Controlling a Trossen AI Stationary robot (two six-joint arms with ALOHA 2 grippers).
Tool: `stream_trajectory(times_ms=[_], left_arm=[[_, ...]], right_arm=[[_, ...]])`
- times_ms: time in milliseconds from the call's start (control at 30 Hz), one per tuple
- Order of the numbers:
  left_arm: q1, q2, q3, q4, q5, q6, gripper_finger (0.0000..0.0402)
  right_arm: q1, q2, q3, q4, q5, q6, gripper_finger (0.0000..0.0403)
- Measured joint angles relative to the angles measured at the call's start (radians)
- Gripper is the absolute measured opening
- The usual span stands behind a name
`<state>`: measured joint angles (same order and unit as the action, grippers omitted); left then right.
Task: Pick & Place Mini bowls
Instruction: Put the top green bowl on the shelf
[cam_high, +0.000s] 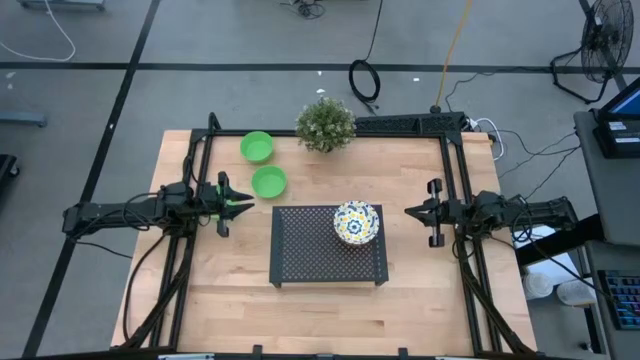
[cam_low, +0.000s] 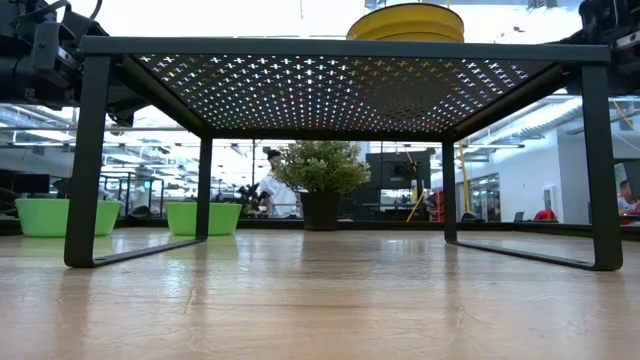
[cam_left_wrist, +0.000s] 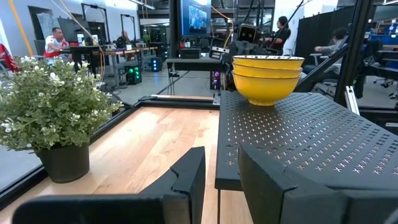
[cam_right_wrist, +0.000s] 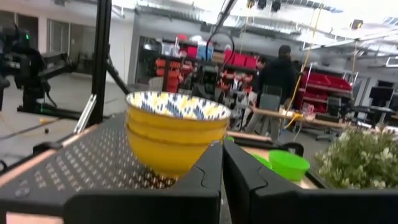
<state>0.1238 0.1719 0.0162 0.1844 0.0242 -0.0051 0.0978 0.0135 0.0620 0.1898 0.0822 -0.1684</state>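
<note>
While hovering just beside the nearer green bowl (cam_high: 269, 182), showed the left end effector (cam_high: 235, 203) part open and empty. Found the right end effector (cam_high: 415, 211) shut on nothing, near the rack's (cam_high: 300, 250) right edge. Noted the stack of patterned bowls (cam_high: 356, 222) on the rack and the farther green bowl (cam_high: 257, 147) on the counter (cam_high: 420, 300), near the potted plant (cam_high: 325, 124). Judged it best to widen the left fingers, straddle the near rim and pinch the wall. Judged the rack edge close, with open counter toward the front.

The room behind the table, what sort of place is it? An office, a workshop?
Probably a robotics lab or workshop. Two robot arms flank a wooden table inside a black frame, cables trail over the concrete floor, and people work at benches with monitors behind.
</note>
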Motion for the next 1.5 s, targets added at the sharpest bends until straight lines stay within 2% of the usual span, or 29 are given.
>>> stream_trajectory(times_ms=[1000,1500], left_arm=[[0.0,0.0,0.0,0.0,0.0,0.0,0.0099],[0.0,0.0,0.0,0.0,0.0,0.0,0.0099]], right_arm=[[0.0,0.001,-0.048,-0.144,-0.005,0.032,0.0],[0.0,0.025,-0.048,-0.159,-0.02,0.083,0.0]])
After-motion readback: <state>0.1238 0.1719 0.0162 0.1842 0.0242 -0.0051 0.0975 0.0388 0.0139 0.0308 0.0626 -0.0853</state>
